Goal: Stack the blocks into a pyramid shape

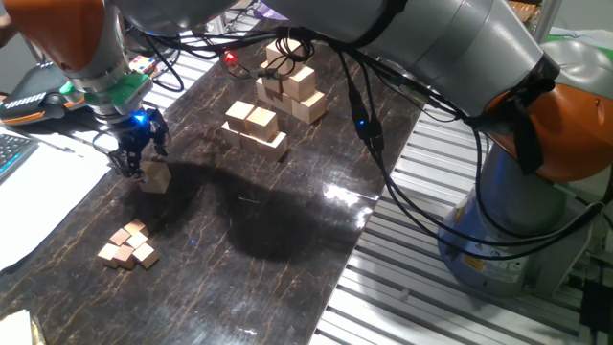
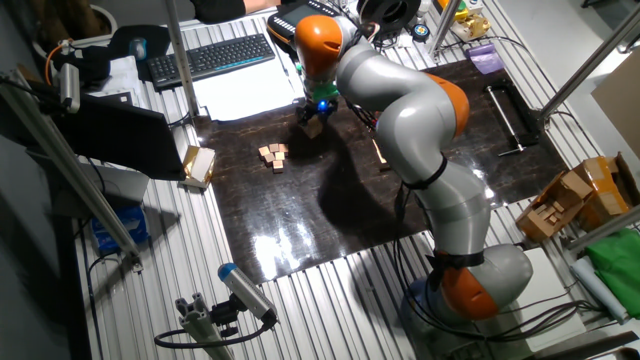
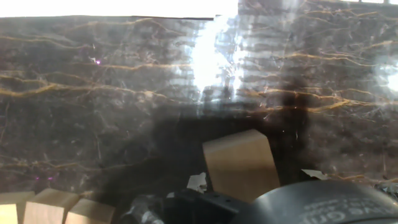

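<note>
One fixed view, read from left to right: in the left third of the frame the gripper (image 1: 137,159) hangs from the arm's orange and green wrist, a blue light glowing just above the fingers, with one tan block (image 1: 155,175) at its tips. The fingers stand on either side of this cube, which appears to sit on the dark marbled table (image 1: 287,230); whether the pads actually press on it cannot be told. Below it, toward the lower left, lies a cluster of tiny pinkish-tan cubes (image 1: 127,245), well apart from the gripper. At upper centre sits the pyramid shape (image 1: 254,126) — a low stepped pile of mid-sized blocks, two on top of a wider row. Just beyond it, higher in the frame, stands a taller stack of bigger cubes (image 1: 292,89). The right half is filled by the grey arm (image 1: 460,57) and its cables.

The other fixed view shows the same gripper (image 2: 312,118) at upper centre, the block (image 2: 314,127) at its tips, and the tiny cubes (image 2: 273,155) to the lower left of it.

The hand view shows the block (image 3: 241,164) at lower centre, tilted in the frame, against the glossy table (image 3: 93,81); the tiny cubes (image 3: 53,208) fill the lower left corner.
</note>
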{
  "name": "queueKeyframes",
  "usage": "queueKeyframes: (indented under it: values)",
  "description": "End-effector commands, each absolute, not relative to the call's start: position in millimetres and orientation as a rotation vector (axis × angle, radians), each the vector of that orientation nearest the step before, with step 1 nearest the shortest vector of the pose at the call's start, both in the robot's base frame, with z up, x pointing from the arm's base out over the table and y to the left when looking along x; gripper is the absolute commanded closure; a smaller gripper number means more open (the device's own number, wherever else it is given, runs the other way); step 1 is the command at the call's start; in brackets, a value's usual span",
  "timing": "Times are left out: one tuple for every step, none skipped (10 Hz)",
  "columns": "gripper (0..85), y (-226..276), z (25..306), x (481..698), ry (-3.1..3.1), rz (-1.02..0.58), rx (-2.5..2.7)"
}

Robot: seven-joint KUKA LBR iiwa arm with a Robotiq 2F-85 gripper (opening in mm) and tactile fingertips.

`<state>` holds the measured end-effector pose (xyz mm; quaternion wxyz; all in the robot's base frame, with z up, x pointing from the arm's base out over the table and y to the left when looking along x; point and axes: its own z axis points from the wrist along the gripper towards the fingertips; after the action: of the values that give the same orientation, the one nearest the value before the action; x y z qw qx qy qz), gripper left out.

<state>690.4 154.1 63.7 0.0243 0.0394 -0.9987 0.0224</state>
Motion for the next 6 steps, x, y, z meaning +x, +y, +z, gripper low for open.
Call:
queueKeyframes:
  values:
    - [11.3, 155.0, 61.9, 690.3, -3.090, 0.064, 0.125]
    - [11.3, 155.8, 59.7, 690.8, -3.093, 0.057, 0.125]
    - [11.3, 155.8, 58.0, 691.5, -3.096, 0.054, 0.135]
    - [11.7, 156.0, 55.8, 692.4, -3.095, 0.047, 0.145]
    - [12.3, 156.4, 54.9, 692.8, -3.097, 0.042, 0.154]
    - [12.3, 156.9, 53.9, 693.3, -3.096, 0.035, 0.164]
